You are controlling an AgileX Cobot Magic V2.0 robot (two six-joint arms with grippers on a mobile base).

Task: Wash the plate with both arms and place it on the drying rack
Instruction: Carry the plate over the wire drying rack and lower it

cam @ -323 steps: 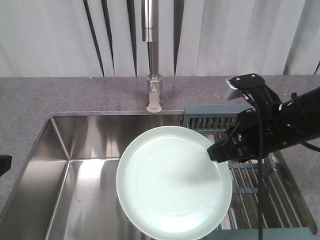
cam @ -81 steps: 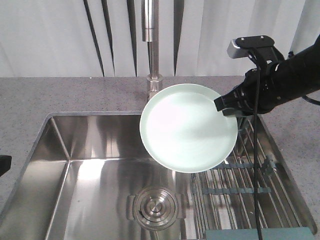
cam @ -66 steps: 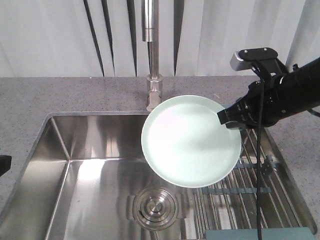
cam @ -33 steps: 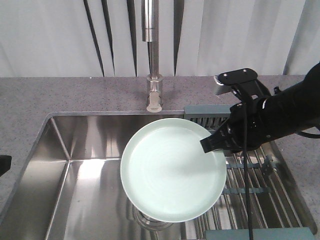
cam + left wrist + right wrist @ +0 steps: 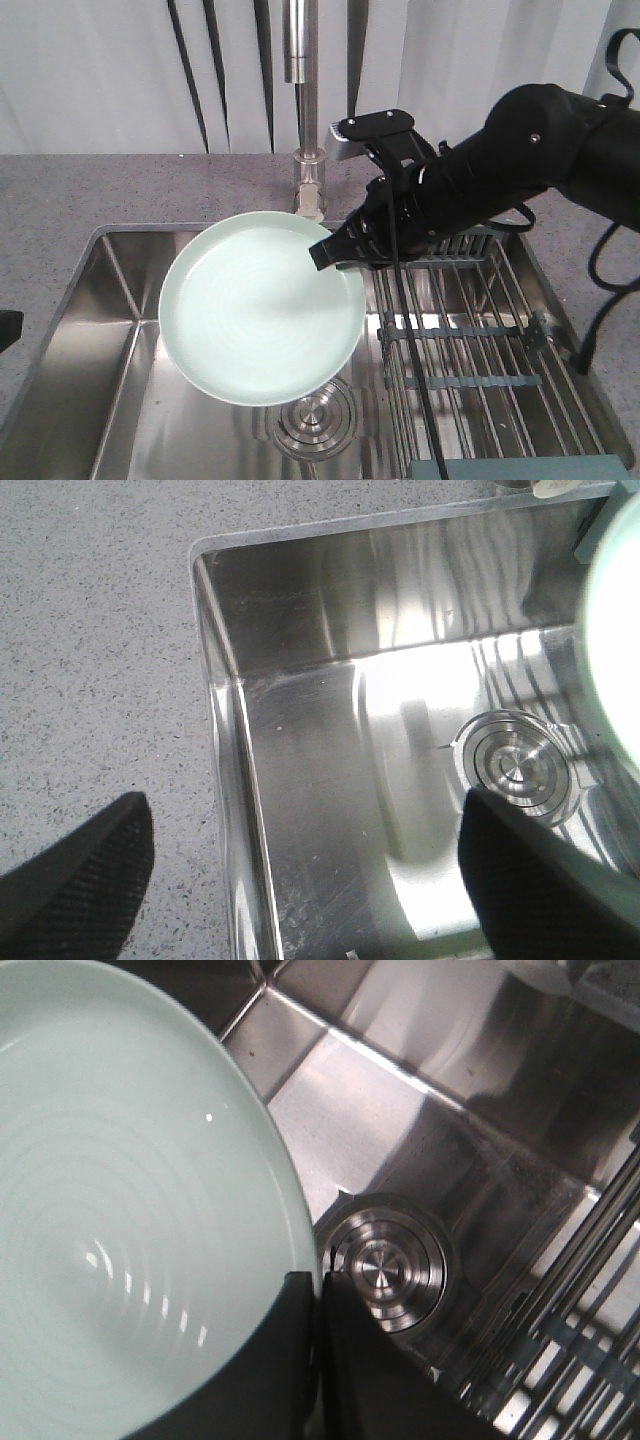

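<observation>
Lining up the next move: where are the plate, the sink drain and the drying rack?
plate (image 5: 255,310): front view, centre of its face.
sink drain (image 5: 515,770): left wrist view, middle of the strainer.
drying rack (image 5: 470,331): front view, grey-blue cross piece over the rods.

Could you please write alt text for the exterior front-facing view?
The right gripper holds a pale green plate by its rim above the steel sink, in front of the faucet. The drying rack spans the sink's right side.
</observation>
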